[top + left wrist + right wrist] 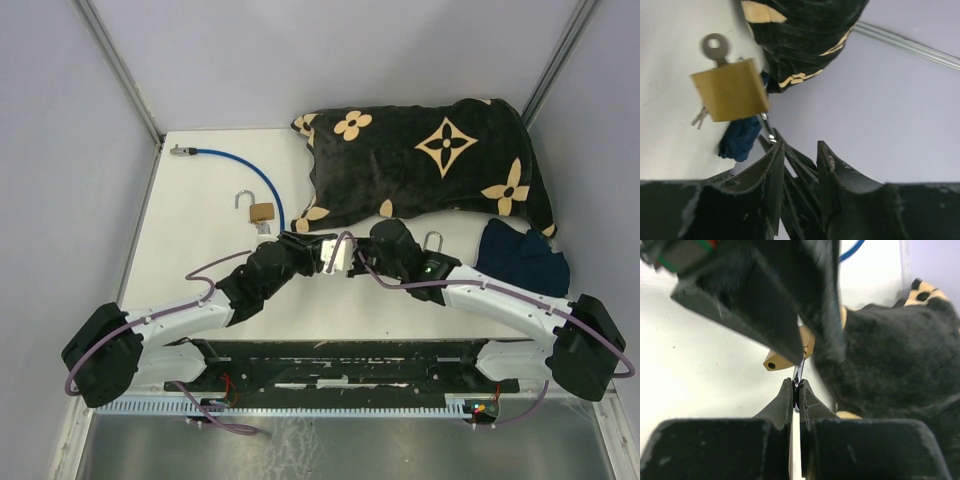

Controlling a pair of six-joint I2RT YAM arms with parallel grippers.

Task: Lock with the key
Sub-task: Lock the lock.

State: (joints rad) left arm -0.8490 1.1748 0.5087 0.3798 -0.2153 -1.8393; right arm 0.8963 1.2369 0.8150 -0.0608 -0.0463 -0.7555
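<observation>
Two grippers meet tip to tip over the middle of the white table (200, 230). The right gripper (796, 385) is pinched tight on a thin metal part of a small gold lock (730, 90). The lock is up in the air just past the tips and looks a bit blurry. A key (715, 47) sticks out of the other end of the lock, and its round head shows. The left gripper (800, 146) is right beside the lock, with its fingers a little apart and nothing held between them. The tips of the right gripper show in that gap. A second lock (262, 212), also gold, lies on the table just behind the left arm with its loop open. It is next to the near end of a blue cable (225, 154) that runs off to the far left corner. A big black pillow (430, 160) with tan flowers lies at the far right. A dark blue cloth (522, 258) sits near it, on the right.
</observation>
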